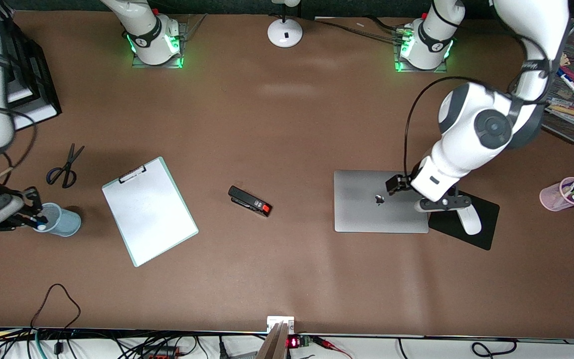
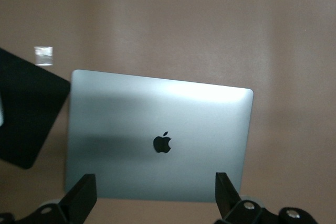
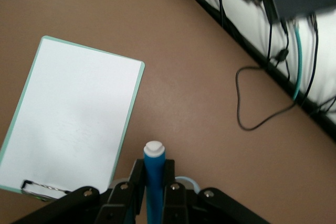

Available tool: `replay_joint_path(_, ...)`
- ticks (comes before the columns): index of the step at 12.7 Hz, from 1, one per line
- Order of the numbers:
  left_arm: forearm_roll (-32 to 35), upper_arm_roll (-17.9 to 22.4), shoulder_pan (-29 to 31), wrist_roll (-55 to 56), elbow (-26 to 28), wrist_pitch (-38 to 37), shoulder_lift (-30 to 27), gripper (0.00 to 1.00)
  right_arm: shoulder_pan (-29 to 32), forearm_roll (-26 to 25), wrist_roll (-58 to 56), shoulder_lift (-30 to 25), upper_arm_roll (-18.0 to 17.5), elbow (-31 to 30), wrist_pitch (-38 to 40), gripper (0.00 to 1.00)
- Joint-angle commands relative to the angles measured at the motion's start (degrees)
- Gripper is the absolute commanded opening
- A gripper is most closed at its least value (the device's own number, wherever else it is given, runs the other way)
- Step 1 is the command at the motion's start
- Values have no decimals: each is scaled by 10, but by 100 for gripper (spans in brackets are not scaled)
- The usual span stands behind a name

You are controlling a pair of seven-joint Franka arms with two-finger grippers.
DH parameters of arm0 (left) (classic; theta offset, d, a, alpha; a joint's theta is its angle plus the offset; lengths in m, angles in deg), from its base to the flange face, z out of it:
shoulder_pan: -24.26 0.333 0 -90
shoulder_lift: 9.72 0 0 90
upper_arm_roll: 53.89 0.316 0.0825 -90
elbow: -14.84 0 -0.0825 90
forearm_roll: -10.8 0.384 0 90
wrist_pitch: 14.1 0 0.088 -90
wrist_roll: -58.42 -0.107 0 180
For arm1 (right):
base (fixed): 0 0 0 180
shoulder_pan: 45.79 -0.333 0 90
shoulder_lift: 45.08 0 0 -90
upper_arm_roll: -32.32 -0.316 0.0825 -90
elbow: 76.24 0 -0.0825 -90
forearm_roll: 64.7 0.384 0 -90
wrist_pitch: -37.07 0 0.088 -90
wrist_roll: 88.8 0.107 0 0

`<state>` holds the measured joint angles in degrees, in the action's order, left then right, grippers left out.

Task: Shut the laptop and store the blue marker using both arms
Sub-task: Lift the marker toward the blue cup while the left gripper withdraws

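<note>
Nearest the front camera among the table's things lies the clipboard [image 1: 149, 211], white with a pale green edge; the black-and-red stapler [image 1: 249, 201] sits beside it toward the left arm's end, and the scissors [image 1: 65, 167] lie farther from the camera toward the right arm's end. At that end the right gripper [image 1: 32, 215] hangs over the mouth of a pale blue cup [image 1: 62, 220], its fingers [image 3: 135, 184] clenched on the blue marker [image 3: 154, 181] — the marker stands upright between them, white end up. Toward the left arm's end the laptop [image 1: 380, 201] lies flat and closed, lid up with the dark apple logo showing, one edge just beside the black mousepad [image 1: 481, 228]. Over the laptop's mousepad-side edge hovers the left gripper [image 1: 400, 183] — its fingers [image 2: 79, 199] spread wide, grasping nothing. A pink cup of markers [image 1: 563, 194] stands well apart from the mousepad.
</note>
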<state>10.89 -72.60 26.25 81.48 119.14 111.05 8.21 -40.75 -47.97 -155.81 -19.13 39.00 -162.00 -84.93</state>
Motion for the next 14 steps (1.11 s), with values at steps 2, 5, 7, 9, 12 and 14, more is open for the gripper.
replay_joint_path(2,0,-1,11,-3,5,-61,-62,100,35,117,-214,-12,-8,12,5,0)
replay_joint_path(5,0,-1,12,-3,4,-107,-101,100,57,195,-341,-8,-8,12,18,0)
replay_joint_path(7,0,-1,12,-1,-7,-140,-116,100,78,241,-391,-5,-8,12,56,0)
replay_joint_path(9,0,-1,15,-1,-43,-201,-120,100,104,286,-440,3,-8,12,101,0)
replay_joint_path(12,0,-1,21,-2,-99,-282,-120,100,139,319,-488,22,-9,12,139,0)
replay_joint_path(14,1,-1,28,-6,-116,-313,-125,100,150,352,-542,33,-8,12,155,0)
